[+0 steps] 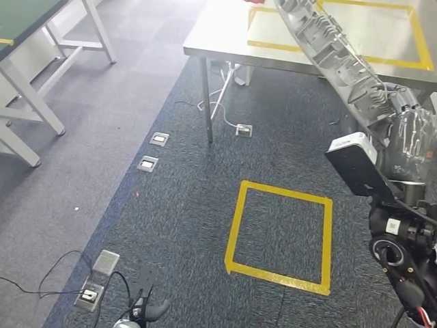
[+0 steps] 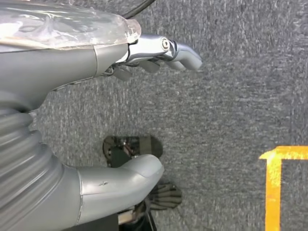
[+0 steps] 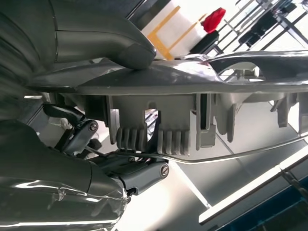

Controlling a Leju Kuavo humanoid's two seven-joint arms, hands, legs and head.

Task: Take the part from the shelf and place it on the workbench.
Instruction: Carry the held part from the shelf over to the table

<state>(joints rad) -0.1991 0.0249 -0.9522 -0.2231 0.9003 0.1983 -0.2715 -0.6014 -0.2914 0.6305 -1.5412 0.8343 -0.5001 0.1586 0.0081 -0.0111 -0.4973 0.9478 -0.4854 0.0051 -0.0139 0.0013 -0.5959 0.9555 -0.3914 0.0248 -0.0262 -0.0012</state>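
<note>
The part (image 1: 330, 48) is a long grey plastic moulding with ribs and clips on its inner face. My right hand (image 1: 407, 130) grips its near end at the right of the head view. The part slants up and away over the front edge of the steel workbench (image 1: 227, 37), which has a yellow tape rectangle (image 1: 420, 41) marked on its top. In the right wrist view the thumb (image 3: 109, 43) lies on one face of the part (image 3: 203, 86) and the fingers (image 3: 141, 173) on the other. My left hand (image 1: 147, 312) hangs low over the carpet, its fingers (image 2: 181, 50) apart and holding nothing.
A yellow tape square (image 1: 280, 232) marks the carpet in front of the workbench. A bench leg (image 1: 207, 102) stands near floor sockets (image 1: 159, 139) and loose cables (image 1: 51, 273). A white-framed table (image 1: 31, 96) stands at the left. A red object (image 3: 214, 19) sits beyond the part.
</note>
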